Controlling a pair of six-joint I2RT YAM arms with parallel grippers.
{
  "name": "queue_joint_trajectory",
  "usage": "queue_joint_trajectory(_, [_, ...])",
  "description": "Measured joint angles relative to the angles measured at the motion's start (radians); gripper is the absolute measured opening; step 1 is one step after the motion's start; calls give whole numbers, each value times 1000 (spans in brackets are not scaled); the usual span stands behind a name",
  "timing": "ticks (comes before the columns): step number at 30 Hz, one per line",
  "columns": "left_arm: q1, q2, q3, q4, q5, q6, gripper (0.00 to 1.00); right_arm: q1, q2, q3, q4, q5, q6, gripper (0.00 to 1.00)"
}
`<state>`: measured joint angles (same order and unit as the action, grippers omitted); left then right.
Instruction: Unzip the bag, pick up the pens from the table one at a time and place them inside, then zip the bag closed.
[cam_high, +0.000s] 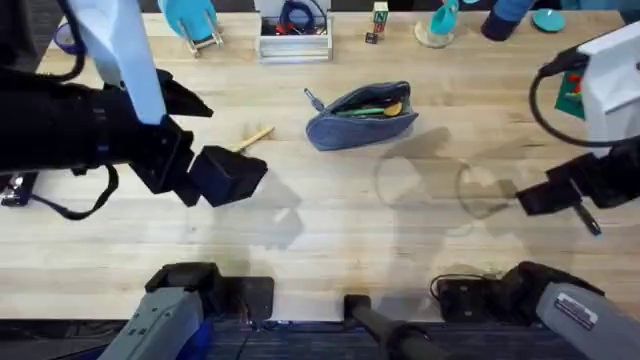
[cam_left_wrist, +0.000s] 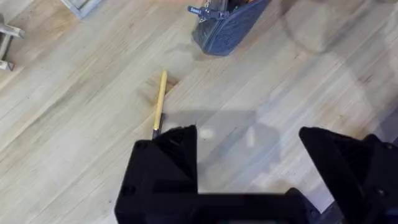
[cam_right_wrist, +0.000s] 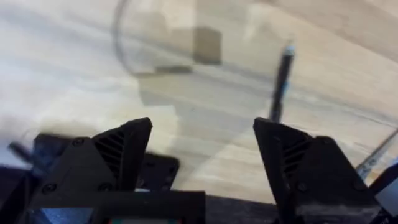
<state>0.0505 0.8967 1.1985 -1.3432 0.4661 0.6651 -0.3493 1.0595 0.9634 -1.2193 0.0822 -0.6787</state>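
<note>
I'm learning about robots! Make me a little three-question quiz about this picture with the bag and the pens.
1. True or false: the bag is zipped shut.
2. Which pen lies on the table closest to the left gripper?
A. the yellow pen
B. the dark pen
C. a red pen
3. Fill in the gap: the left gripper's fingers are ____, holding nothing.

Key:
1. False. The bag is open, and things show inside it.
2. A. The yellow pen lies just ahead of the left gripper; the dark pen is over by the right gripper, which is open too.
3. Open.
</note>
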Motion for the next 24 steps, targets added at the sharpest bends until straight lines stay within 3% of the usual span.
queue_joint_trajectory(6, [0, 0, 0, 0, 0, 0, 993, -95, 0, -1, 121, -31, -10, 997])
queue_joint_trajectory(13, [0, 0, 0, 0, 0, 0, 994, -166, 1, -1, 127, -53, -15, 997])
queue_joint_trajectory(24, [0, 0, 0, 0, 0, 0, 993, -204, 27, -25, 127, -61, -82, 998])
